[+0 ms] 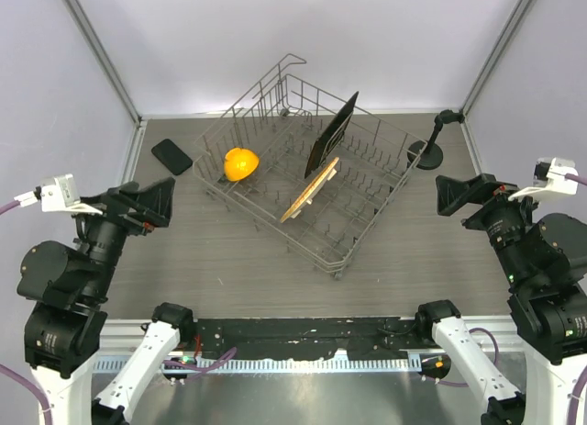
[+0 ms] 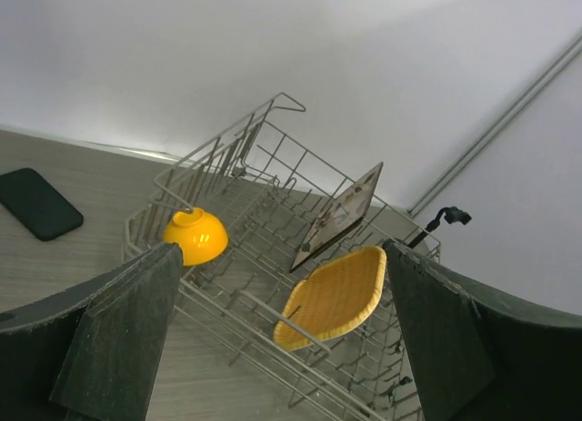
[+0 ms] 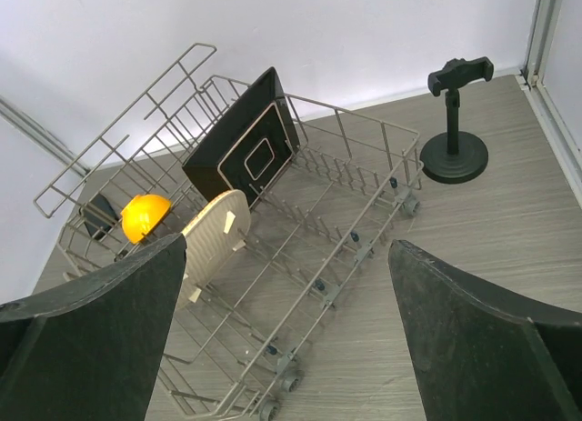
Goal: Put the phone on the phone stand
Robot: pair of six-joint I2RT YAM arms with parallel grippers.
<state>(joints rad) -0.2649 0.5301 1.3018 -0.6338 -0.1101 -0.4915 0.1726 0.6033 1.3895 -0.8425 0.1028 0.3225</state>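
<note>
The phone is a flat black slab lying on the table at the back left, beside the wire rack; the left wrist view shows the phone at its left edge. The phone stand, black with a round base and a clip on top, stands at the back right; in the right wrist view the phone stand is upright and bare. My left gripper hovers open at the left, short of the phone. My right gripper hovers open at the right, near the stand. Nothing sits between either pair of fingers.
A grey wire dish rack lies diagonally across the table's middle. It holds an orange bowl, an upright black board and a tilted woven plate. Walls and metal posts close in the back and sides.
</note>
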